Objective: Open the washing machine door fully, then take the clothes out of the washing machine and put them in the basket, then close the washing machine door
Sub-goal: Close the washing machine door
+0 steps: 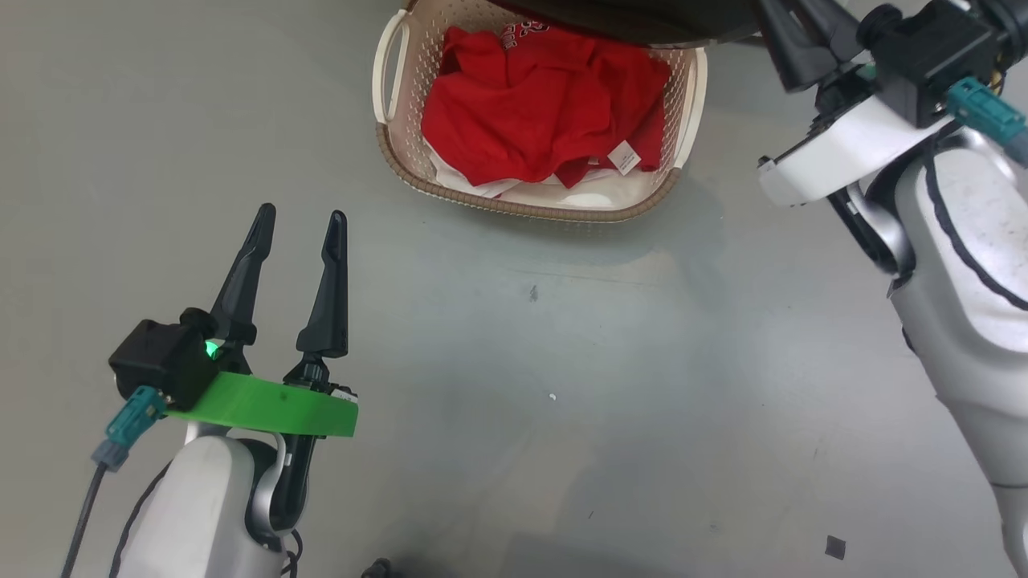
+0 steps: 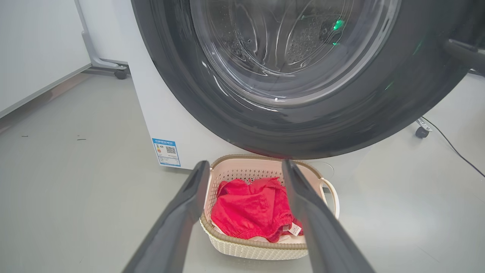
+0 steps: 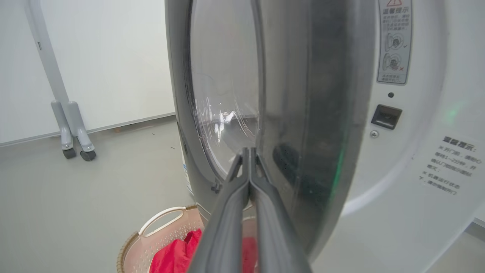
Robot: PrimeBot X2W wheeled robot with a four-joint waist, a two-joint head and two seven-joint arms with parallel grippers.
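now the clothes (image 1: pixel 546 112) lie in the basket (image 1: pixel 530 210) at 12 o'clock in the head view, just under the door (image 2: pixel 303 129), which stands swung out from the machine (image 2: pixel 159 113). left gripper (image 1: pixel 301 213) at 8 o'clock, fingers spread, holding nothing. right gripper (image 3: pixel 249 151) (1 o'clock in that view) has its fingers pressed together at the door's rim; contact i cannot tell.

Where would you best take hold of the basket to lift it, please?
By the white side handle, coming from above on the robot's left: it arches clear of the basket wall, leaving a gap for one pincer finger, while the clothes fill the middle.
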